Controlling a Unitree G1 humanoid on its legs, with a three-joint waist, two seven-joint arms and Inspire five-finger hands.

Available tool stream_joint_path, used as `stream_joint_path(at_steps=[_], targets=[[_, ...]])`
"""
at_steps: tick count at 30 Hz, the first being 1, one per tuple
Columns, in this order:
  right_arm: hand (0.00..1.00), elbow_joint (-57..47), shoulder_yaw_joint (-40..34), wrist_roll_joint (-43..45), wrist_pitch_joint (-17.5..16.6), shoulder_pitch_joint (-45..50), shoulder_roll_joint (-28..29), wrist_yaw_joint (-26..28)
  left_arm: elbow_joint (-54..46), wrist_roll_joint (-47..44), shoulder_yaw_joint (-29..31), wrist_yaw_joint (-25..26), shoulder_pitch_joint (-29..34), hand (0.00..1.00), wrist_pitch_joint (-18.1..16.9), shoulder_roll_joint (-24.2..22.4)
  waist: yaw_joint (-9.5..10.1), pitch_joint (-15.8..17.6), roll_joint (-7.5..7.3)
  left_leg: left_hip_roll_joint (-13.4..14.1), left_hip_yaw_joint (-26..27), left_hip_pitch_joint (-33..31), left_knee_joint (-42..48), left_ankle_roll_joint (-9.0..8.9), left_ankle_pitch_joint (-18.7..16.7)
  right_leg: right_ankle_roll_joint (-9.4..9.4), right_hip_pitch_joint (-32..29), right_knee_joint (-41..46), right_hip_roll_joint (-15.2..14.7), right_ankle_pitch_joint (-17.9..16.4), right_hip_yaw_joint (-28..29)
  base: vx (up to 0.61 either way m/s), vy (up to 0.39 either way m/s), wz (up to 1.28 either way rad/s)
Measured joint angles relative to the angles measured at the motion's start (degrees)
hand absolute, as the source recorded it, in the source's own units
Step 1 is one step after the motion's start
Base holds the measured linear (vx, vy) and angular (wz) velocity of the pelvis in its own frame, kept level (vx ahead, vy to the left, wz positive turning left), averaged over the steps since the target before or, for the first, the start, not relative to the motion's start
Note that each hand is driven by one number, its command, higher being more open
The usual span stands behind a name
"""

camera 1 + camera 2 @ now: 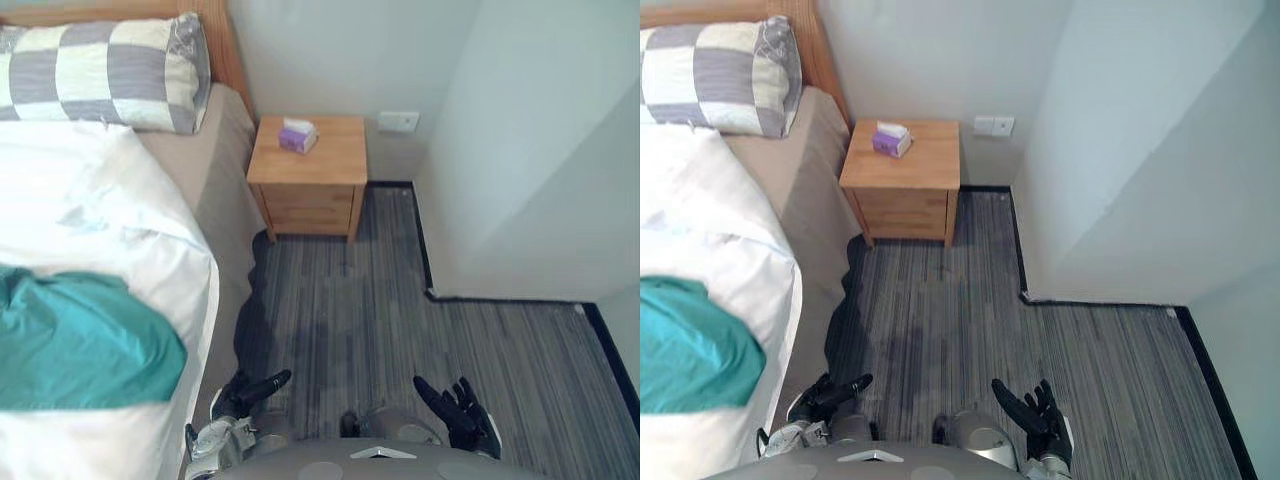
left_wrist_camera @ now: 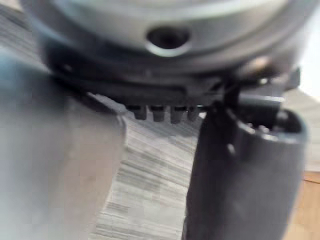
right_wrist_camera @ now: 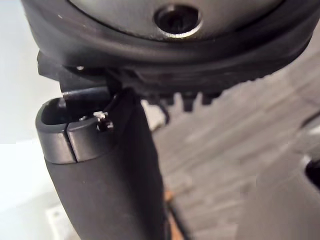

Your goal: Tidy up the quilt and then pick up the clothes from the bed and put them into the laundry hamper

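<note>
Left eye view: a teal garment point(image 1: 80, 345) lies spread on the white quilt point(image 1: 90, 210), close to the floor-side edge of the bed point(image 1: 215, 170). The quilt is rumpled above the garment. A grey-and-cream checked pillow point(image 1: 100, 70) leans at the head, against a wooden headboard point(image 1: 225, 50). A wooden nightstand point(image 1: 308, 175) stands just beside the bed and bears a purple-and-white tissue box point(image 1: 298, 136). Grey striped carpet point(image 1: 400, 340) covers the floor. The left hand point(image 1: 245, 392) hangs low, just beside the bed's edge, with straight fingers and nothing in it. The right hand point(image 1: 465, 415) hangs over the carpet, well apart from the bed, its fingers loosely spread and empty.

Right eye view: the same room, with the garment at the view's left edge and both hands low, near the bottom. A white wall socket point(image 1: 994, 126) sits on the wall just above the nightstand's far corner. Black skirting point(image 1: 1110, 300) runs along the foot of the wall.

Left wrist view: the left hand's dark thumb stands out straight and touches nothing, with the carpet beyond it.

Right wrist view: the right hand's thumb likewise juts out free, with nothing grasped. Carpet and a pale wall show past it.
</note>
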Motion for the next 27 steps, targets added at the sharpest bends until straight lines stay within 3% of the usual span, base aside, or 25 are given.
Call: stream_joint_path(at_steps=[2, 3, 4, 5, 6, 7, 8, 10, 12, 13, 14, 17, 19, 20, 21, 22, 23, 24, 26, 27], targets=[[1.0, 0.4, -0.1, -1.2, -0.7, -0.4, 0.1, 0.1, -0.5, -0.1, 0.0, -0.2, -0.2, 1.0, -1.0, -0.2, 1.13, 0.5, -0.94, -1.0, 7.5, -3.8, -6.9, -0.49, -1.1, 0.75, 4.7, -3.2, -2.0, -0.5, -0.5, 0.46, -0.015, -0.04], [1.0, 0.6, 0.1, -2.2, -0.8, -0.4, 0.0, 0.8, -0.9, -0.1, -0.1, -0.3, -0.3, 1.0, -1.1, 0.4, 1.33, 0.6, -1.84, -0.7, 15.7, -4.6, -11.3, -0.44, -0.8, 2.09, 7.9, -5.3, -3.5, -1.3, -1.9, 0.49, -0.003, 0.15], [1.0, 0.4, 1.0, -2.2, -0.8, -0.5, -0.3, 3.0, -0.7, -0.1, 0.0, 0.3, -0.2, 1.0, -0.8, 0.8, 1.19, 0.4, -2.26, -0.5, 24.3, -4.6, -16.0, 1.59, 0.3, 3.8, 11.5, -7.6, -4.4, -2.2, -5.1, 0.52, -0.003, 0.26], [1.0, 0.3, 1.3, -2.1, -0.6, -0.7, -0.4, 4.1, -0.6, -0.1, 0.0, 0.7, -0.2, 1.0, -0.7, 0.8, 1.24, 0.3, -2.41, -0.7, 28.0, -4.3, -18.3, 3.08, 1.0, 4.67, 13.3, -8.8, -4.7, -2.7, -6.7, 0.6, 0.001, 0.44], [1.0, -0.3, 1.2, -2.1, 0.7, -1.1, -0.5, 5.5, -0.5, -0.1, -0.4, 0.7, -0.2, 1.0, -0.4, 0.7, 1.87, -0.2, -2.31, -2.7, 32.5, -2.8, -25.2, 8.87, 3.5, 6.4, 16.3, -8.6, -4.4, -3.0, -7.9, 0.65, 0.01, 0.51], [1.0, -0.5, 1.1, -2.1, 2.4, -1.4, 0.1, 5.4, -0.3, 0.0, -0.9, 0.4, 0.4, 1.0, -0.1, 0.9, 3.1, -2.2, -2.94, -5.1, 33.9, -1.2, -30.7, 18.39, 4.1, 8.36, 16.6, -5.0, -3.8, -4.2, -8.0, 0.81, 0.003, 0.7], [1.0, 0.1, 1.1, -2.1, 3.8, -2.4, 0.9, 4.8, -0.1, 0.1, -1.1, -0.2, -0.1, 1.0, 0.4, 2.4, 3.01, -3.2, -4.91, -6.9, 33.7, -0.3, -31.2, 17.79, 3.9, 9.18, 16.0, -1.7, -5.7, -4.9, -8.1, 0.8, 0.03, 0.79], [1.0, -1.0, 1.1, -3.7, 5.4, -5.4, 2.5, 4.1, -0.3, 0.6, -1.2, 0.0, -0.3, 1.0, 0.7, 2.8, 3.63, -4.1, -6.81, -10.9, 29.2, 4.3, -36.4, 17.2, 2.7, 16.39, 4.7, 25.5, -8.0, 1.8, -5.5, 0.58, 0.057, 0.94], [1.0, -2.5, 2.1, -4.3, 6.0, -5.9, 2.7, 3.7, 0.1, 0.8, -1.3, 0.3, -0.3, 1.0, 2.1, 2.6, 3.33, -3.9, -6.46, -13.2, 24.2, 9.8, -39.0, 15.82, 2.0, 16.92, -2.6, 41.6, -9.7, 2.1, -4.6, 0.66, 0.002, 1.3], [1.0, -2.5, 2.2, -4.3, 6.2, -5.9, 2.7, 3.3, 0.9, 0.5, -1.7, 0.7, -0.2, 1.0, 2.4, 2.2, 3.15, -3.4, -5.36, -13.9, 20.6, 14.1, -41.0, 15.22, 1.7, 16.18, -5.8, 44.7, -10.9, 1.6, -4.5, 0.8, -0.061, 1.85], [1.0, -3.1, 2.3, -4.4, 6.7, -5.4, 2.3, 3.2, 1.2, -0.1, -2.6, 0.7, -0.2, 1.0, 3.1, 2.1, 2.66, -3.5, -4.16, -14.2, 16.4, 16.9, -42.5, 14.42, 1.3, 15.82, -9.0, 43.7, -11.2, 1.4, -3.4, 0.55, -0.082, 1.65], [1.0, -3.5, 2.1, -4.3, 6.8, -4.7, 2.6, 1.9, 2.1, -0.1, -2.9, 0.5, -0.2, 1.0, 3.5, 2.6, 1.75, -3.5, -4.3, -14.5, 6.4, 20.5, -43.6, 12.76, 0.4, 14.04, -14.2, 35.7, -10.6, 0.4, 1.8, 0.47, -0.185, 1.86], [1.0, -3.1, 2.0, -3.9, 6.9, -4.2, 2.5, 1.5, 2.1, -0.1, -3.0, 0.5, -0.3, 1.0, 4.5, 2.7, 0.84, -3.5, -4.37, -14.4, -3.4, 21.9, -43.4, 10.79, -0.5, 12.94, -14.9, 23.7, -9.0, 0.2, 9.6, 0.47, -0.344, 2.35], [1.0, -2.4, 2.2, -3.6, 6.9, -4.2, 2.5, 1.2, 2.1, 0.2, -2.8, 0.5, -0.4, 1.0, 4.8, 2.7, 0.64, -3.5, -4.6, -14.4, -7.9, 22.5, -42.4, 8.91, -1.5, 13.02, -13.7, 14.6, -8.7, 1.6, 14.0, 0.4, -0.349, 2.33], [1.0, -1.9, 2.3, -3.6, 7.0, -4.1, 2.5, 1.1, 2.1, 0.2, -2.6, 0.5, -0.4, 1.0, 5.0, 2.8, 0.9, -3.7, -5.0, -14.5, -9.6, 22.8, -42.1, 7.83, -2.1, 12.62, -12.5, 9.0, -9.0, 5.2, 15.9, 0.3, -0.302, 1.87], [1.0, -0.8, 2.9, -3.6, 7.0, -4.1, 2.8, 1.0, 2.1, 0.3, -1.7, 0.6, -0.3, 1.0, 5.3, 3.1, 1.52, -4.4, -6.69, -14.9, -11.2, 23.2, -41.3, 5.81, -3.4, 14.66, -11.3, 3.3, -10.1, 11.5, 17.8, 0.33, -0.43, 1.58], [1.0, 0.7, 3.5, -3.4, 7.8, -5.5, 1.5, 1.2, 2.7, 0.2, -0.8, 1.4, 0.2, 1.0, 5.5, 1.9, 2.57, -4.8, -5.05, -12.3, -12.3, 23.4, -40.4, 3.96, -4.2, 14.72, -8.2, 1.6, -9.8, 9.2, 15.8, 0.3, -0.419, 1.35], [1.0, 0.8, 3.6, -3.4, 7.9, -6.1, 1.0, 1.2, 2.7, 0.2, -0.1, 1.8, 0.2, 1.0, 5.5, 1.1, 2.9, -4.8, -4.17, -11.1, -12.0, 23.2, -40.5, 2.76, -4.3, 14.4, -7.5, 0.7, -9.4, 9.4, 14.4, 0.27, -0.401, 1.19], [1.0, 1.2, 5.2, -3.5, 8.9, -7.3, -0.6, 1.3, 2.9, 0.4, 0.6, 2.5, 0.3, 1.0, 5.3, 0.0, 2.75, -4.6, -3.1, -8.6, -10.4, 23.3, -42.3, 0.26, -3.4, 13.49, -5.3, -0.9, -9.3, 9.0, 9.8, 0.14, -0.303, 1.05], [1.0, 1.7, 5.7, -3.4, 9.8, -7.9, -1.2, 1.4, 2.9, 1.0, 0.6, 3.0, 0.3, 1.0, 4.9, -0.4, 2.87, -4.6, -2.7, -7.3, -7.2, 23.1, -43.5, -1.01, -2.6, 12.77, -4.4, -0.8, -9.5, 8.5, 7.3, 0.13, -0.356, 1.29]])
